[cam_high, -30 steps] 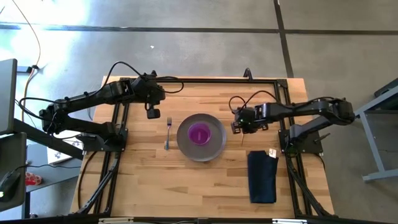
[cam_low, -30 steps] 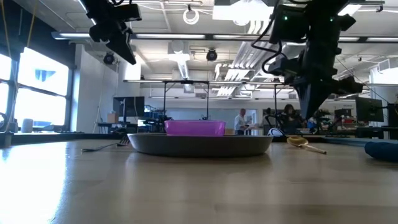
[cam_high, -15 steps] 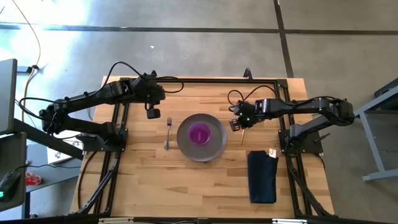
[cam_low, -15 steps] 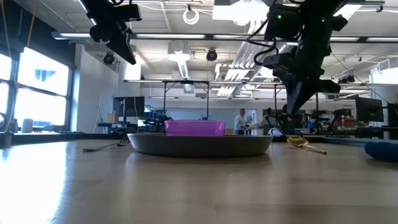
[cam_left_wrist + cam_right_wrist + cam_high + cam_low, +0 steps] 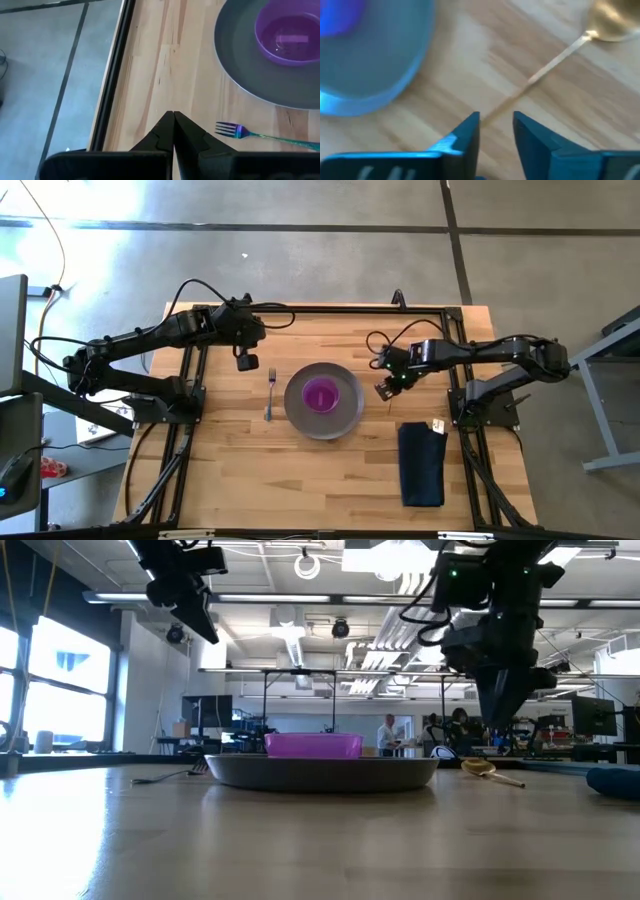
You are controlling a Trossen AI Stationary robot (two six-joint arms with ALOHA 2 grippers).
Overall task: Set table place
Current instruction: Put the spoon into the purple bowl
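Observation:
A grey metal plate [image 5: 340,416] lies at the table's middle with a purple bowl [image 5: 320,394] standing in it. A teal-handled fork [image 5: 270,394] lies flat to the left of the plate. A gold spoon [image 5: 612,20] lies flat to the right of the plate, and a folded navy napkin [image 5: 421,464] lies nearer the front right. My right gripper [image 5: 496,127] is open and hovers over the spoon's handle [image 5: 555,60], its fingers on either side without touching. My left gripper [image 5: 173,116] is shut and empty, above the table beyond the fork.
A black rail frame [image 5: 320,310] runs around the table top. Bare wood lies in front of the plate [image 5: 300,480]. Beyond the table, the low view shows a room with desks and people [image 5: 388,735].
My right gripper has turned about its wrist and shifted a little toward the table's near edge, keeping its height over the spoon's handle. The spoon, plate, bowl, fork and napkin have stayed where they were.

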